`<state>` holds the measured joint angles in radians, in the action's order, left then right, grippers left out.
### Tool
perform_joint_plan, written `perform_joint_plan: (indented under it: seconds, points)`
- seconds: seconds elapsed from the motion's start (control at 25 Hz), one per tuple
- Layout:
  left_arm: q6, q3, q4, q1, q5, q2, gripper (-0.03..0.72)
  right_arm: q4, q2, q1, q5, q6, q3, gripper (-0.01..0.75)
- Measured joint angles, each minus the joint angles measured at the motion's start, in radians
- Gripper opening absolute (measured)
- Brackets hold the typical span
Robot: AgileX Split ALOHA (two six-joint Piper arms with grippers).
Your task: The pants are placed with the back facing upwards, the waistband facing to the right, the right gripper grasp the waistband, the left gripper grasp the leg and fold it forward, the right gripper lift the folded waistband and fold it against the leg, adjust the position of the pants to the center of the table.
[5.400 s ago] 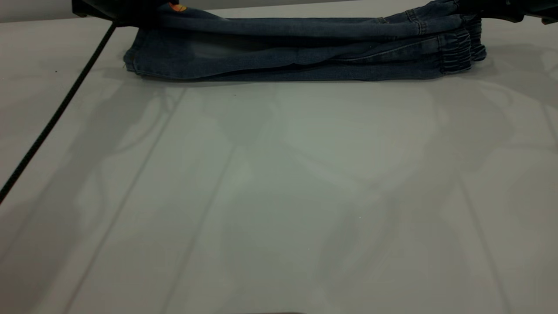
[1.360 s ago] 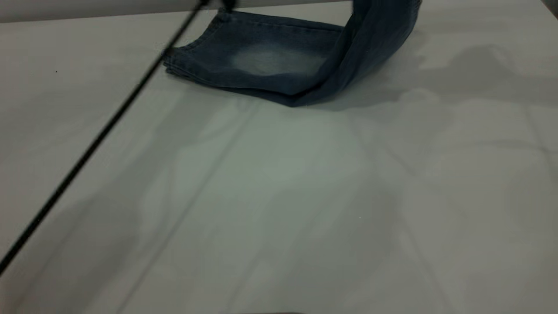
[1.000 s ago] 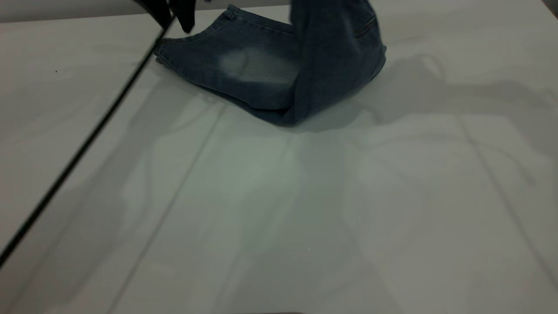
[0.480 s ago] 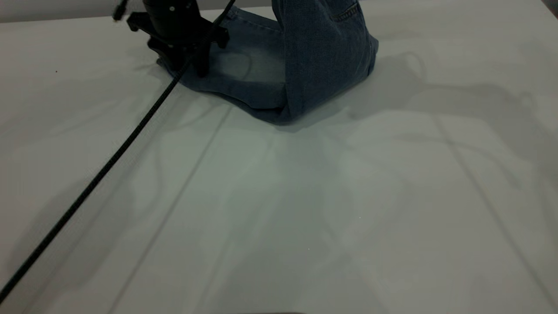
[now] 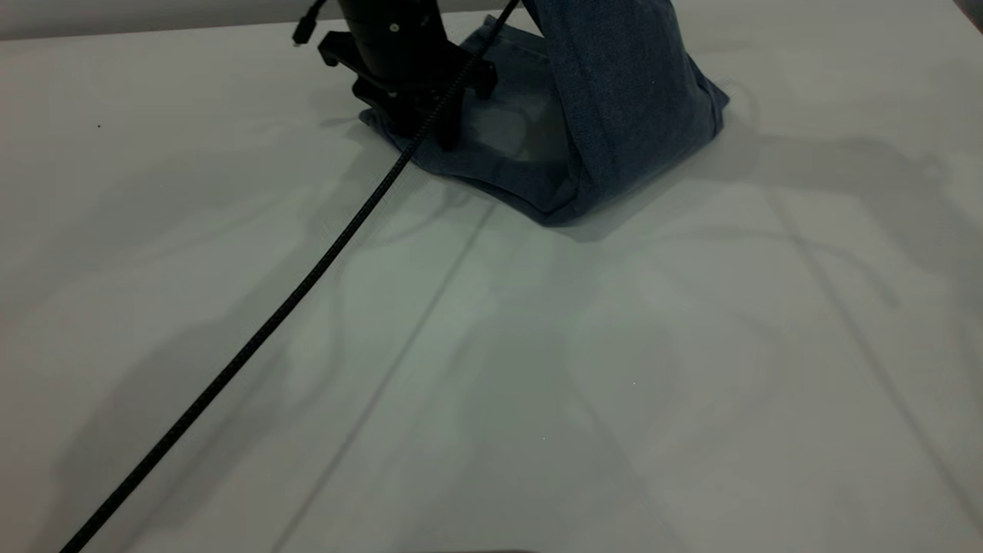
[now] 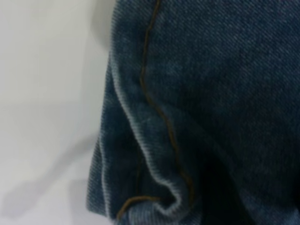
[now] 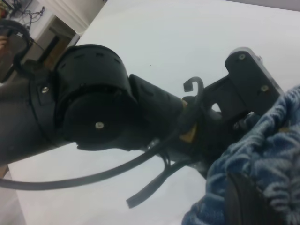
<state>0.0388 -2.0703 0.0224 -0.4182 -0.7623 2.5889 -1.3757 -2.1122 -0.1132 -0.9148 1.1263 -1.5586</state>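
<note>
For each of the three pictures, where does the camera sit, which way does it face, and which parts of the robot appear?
Exterior view: high above the white table, facing the folded blue denim pants and the black left gripper with its ribbed cable.
Left wrist view: on the left wrist, facing denim seams closely; no robot part shows.
Right wrist view: on the right wrist, facing the left arm, gathered waistband nearest.
Shared: every view shows the pants.

cable (image 5: 253,346) across bare table (image 5: 614,369)
</note>
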Motion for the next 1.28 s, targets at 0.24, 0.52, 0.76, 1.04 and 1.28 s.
perform_joint_plan:
  seconds: [0.24,0.52,0.76,1.04,1.28]
  points:
    - [-0.022,-0.063,-0.061,0.071,-0.114,-0.065,0.343,-0.019,-0.008,-0.005,0.071,0.020,-0.002,0.057]
    - [-0.030,-0.214,-0.081,0.131,-0.208,-0.153,0.343,-0.191,-0.098,-0.078,0.130,0.250,-0.003,0.057]
    - [-0.032,-0.245,-0.082,0.126,-0.226,-0.157,0.343,-0.385,-0.211,-0.147,0.154,0.484,-0.013,0.103]
    - [-0.033,-0.248,-0.072,0.118,-0.228,-0.157,0.343,-0.412,-0.255,-0.179,0.189,0.461,-0.023,0.517]
    - [0.036,-0.250,-0.068,0.112,-0.268,-0.157,0.343,-0.389,-0.258,-0.131,0.197,0.367,-0.024,0.675]
